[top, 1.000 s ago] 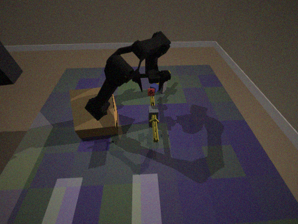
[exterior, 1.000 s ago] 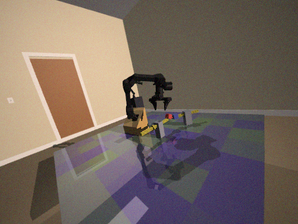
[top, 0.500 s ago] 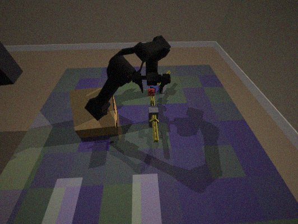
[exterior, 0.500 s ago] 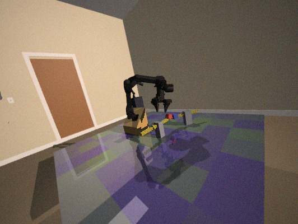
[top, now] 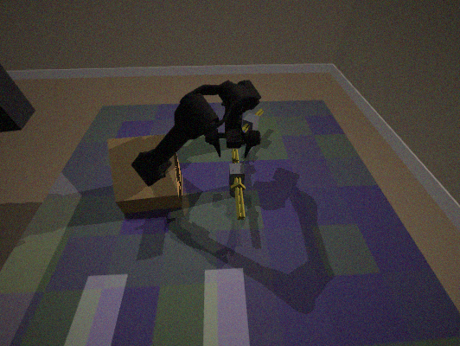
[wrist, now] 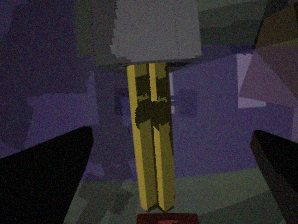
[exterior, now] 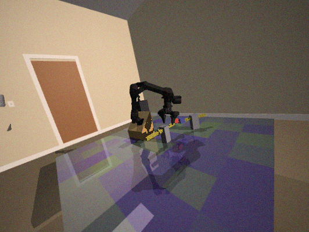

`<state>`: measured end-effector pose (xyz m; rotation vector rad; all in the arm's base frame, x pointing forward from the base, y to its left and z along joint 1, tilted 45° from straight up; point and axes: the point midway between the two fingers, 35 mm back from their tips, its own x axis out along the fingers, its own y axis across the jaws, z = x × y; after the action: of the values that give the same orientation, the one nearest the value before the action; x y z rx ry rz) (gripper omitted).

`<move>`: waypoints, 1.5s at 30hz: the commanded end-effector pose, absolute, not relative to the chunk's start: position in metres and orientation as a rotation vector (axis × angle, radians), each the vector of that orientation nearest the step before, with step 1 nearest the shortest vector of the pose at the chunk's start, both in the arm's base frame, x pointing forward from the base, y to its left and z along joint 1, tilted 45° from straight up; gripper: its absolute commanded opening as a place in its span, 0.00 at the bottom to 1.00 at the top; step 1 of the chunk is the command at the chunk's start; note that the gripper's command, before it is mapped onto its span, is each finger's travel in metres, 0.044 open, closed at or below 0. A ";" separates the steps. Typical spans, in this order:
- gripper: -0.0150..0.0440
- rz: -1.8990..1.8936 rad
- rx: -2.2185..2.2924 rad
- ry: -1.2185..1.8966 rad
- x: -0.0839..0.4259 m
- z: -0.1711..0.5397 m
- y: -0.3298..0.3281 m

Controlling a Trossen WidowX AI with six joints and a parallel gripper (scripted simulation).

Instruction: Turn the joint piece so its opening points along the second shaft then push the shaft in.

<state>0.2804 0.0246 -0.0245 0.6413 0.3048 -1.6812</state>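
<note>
A paired yellow shaft [top: 240, 209] [exterior: 151, 136] [wrist: 146, 170] passes through the near grey block [top: 235, 168] [exterior: 165, 134] [wrist: 157, 30]. A red joint piece [exterior: 177, 120] [wrist: 167, 219] is at its far end, only partly visible at the wrist view's bottom edge and hidden in the top view. The second yellow shaft [top: 259, 112] [exterior: 202, 115] runs through the far grey block [top: 251, 118] [exterior: 195, 123]; its near end stands apart from the red piece. My gripper [top: 233, 156] [exterior: 169, 122] [wrist: 174, 136] is open and empty, its fingers astride the first shaft between near block and joint. Whether they touch it is unclear.
A wooden box [top: 143, 190] [exterior: 140, 134] stands beside the blocks under the arm's base. A dark box [top: 15, 105] hangs in at the left edge of the top view. A yellow collar [top: 238, 186] sits on the first shaft in front of the near block.
</note>
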 end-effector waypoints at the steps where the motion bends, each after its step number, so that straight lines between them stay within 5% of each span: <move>1: 1.00 -1.675 0.638 0.306 0.284 -0.031 0.029; 16: 1.00 -1.673 0.642 0.307 0.296 -0.071 0.070; 38: 1.00 -1.674 0.641 0.305 0.295 -0.089 0.047; 45: 0.69 -1.674 0.641 0.305 0.295 -0.089 0.047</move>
<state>0.2955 0.0478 -0.0883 0.6486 0.3038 -1.6772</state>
